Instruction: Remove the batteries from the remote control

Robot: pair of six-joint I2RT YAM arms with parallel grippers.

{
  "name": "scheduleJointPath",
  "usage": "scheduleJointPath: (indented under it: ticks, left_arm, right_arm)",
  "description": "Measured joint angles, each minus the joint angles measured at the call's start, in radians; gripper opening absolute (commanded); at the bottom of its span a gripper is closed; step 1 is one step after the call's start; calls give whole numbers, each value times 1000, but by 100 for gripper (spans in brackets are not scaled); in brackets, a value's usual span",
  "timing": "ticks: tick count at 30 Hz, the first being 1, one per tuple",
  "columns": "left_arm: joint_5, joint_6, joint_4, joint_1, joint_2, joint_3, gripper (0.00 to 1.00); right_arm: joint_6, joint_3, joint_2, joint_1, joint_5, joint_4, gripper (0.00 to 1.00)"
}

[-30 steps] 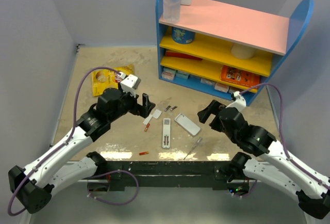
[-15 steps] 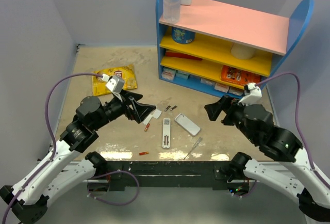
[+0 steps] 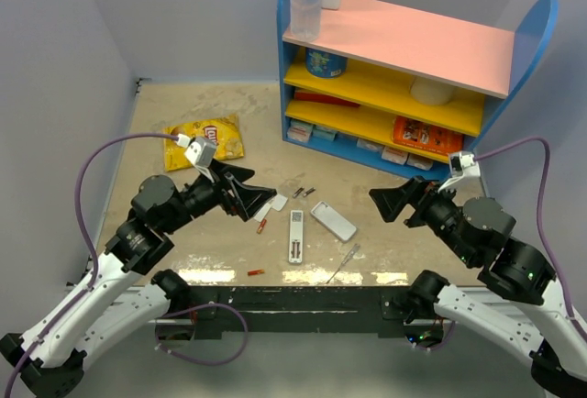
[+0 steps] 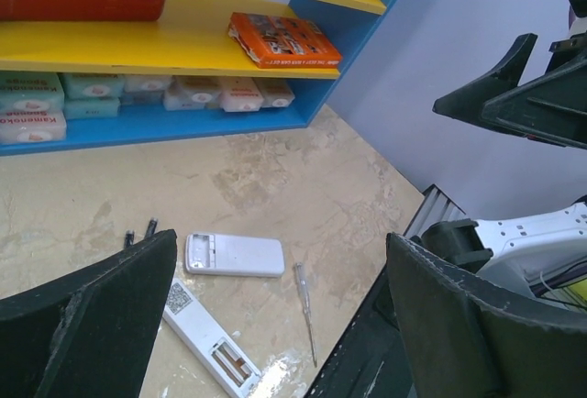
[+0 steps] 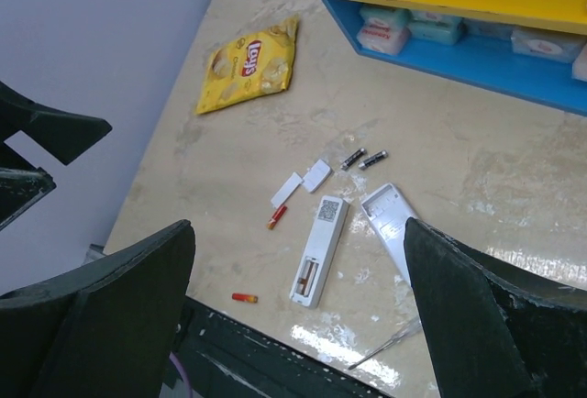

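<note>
Both arms hang above the beige table with their fingers spread wide and nothing between them. The left gripper sits left of centre in the overhead view, and the right gripper sits right of centre. In the left wrist view the left gripper frames the tabletop, its dark pads at the two lower corners. The right gripper does the same in the right wrist view. The remote control lies flat at the centre of the overhead frame, between the two grippers and touched by neither. Its plain back is up and its battery slot is uncovered at the end toward the bottom of the frame. The slot shows a reddish-brown tint, but what that is cannot be told. One battery, red-orange, rests just left of the remote. The other battery lies lower left, near the table's bottom edge, well apart from the first. A wider white device lies just right of the remote at a slant. A thin pale stick sits below it. Two small white cover pieces and two small dark cells lie above the remote. A yellow crisp bag is at upper left, and a blue shelf unit fills the upper right.
</note>
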Motion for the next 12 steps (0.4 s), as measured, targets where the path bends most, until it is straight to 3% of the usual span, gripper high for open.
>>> scheduleJointPath:
  ticks: [12]
  left_arm:
    - [0,0,0,0,-9,-3,100]
  right_arm:
    - [-1,0,8,0,-24,1,98]
